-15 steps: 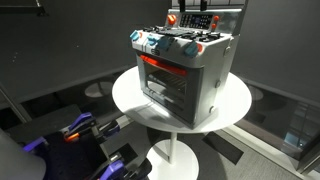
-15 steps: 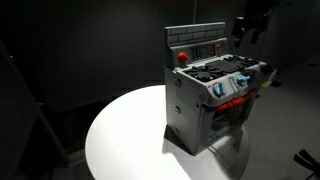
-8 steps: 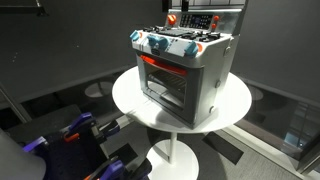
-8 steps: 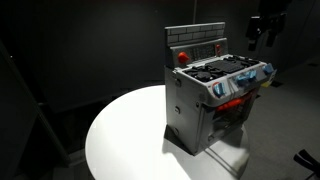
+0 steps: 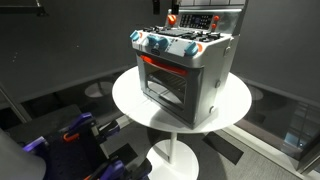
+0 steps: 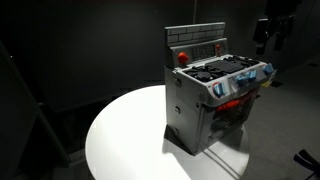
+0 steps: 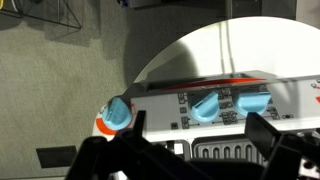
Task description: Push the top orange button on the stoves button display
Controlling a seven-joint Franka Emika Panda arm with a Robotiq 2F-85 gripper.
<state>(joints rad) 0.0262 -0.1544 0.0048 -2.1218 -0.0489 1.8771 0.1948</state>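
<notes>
The silver-grey toy stove (image 5: 186, 72) stands on a round white table (image 5: 130, 100), and it shows in both exterior views (image 6: 205, 105). Its upright dark button display (image 5: 196, 18) carries an orange button (image 5: 171, 18) at one end; in an exterior view the display (image 6: 198, 46) shows a red-orange button (image 6: 182, 57). My gripper (image 6: 272, 32) hangs in the air beside and above the stove, apart from it. In the wrist view the gripper (image 7: 200, 135) is open and empty, looking down on the blue knobs (image 7: 212, 104) of the stove's front.
The table (image 6: 120, 135) has bare white surface around the stove. My own black mount (image 5: 78, 130), held by clamps, stands beside the table's pedestal. The surroundings are dark curtains and grey floor (image 7: 60, 90).
My gripper has moved away from the button display, sideways and slightly downward off the stove's back panel. The stove has not moved.
</notes>
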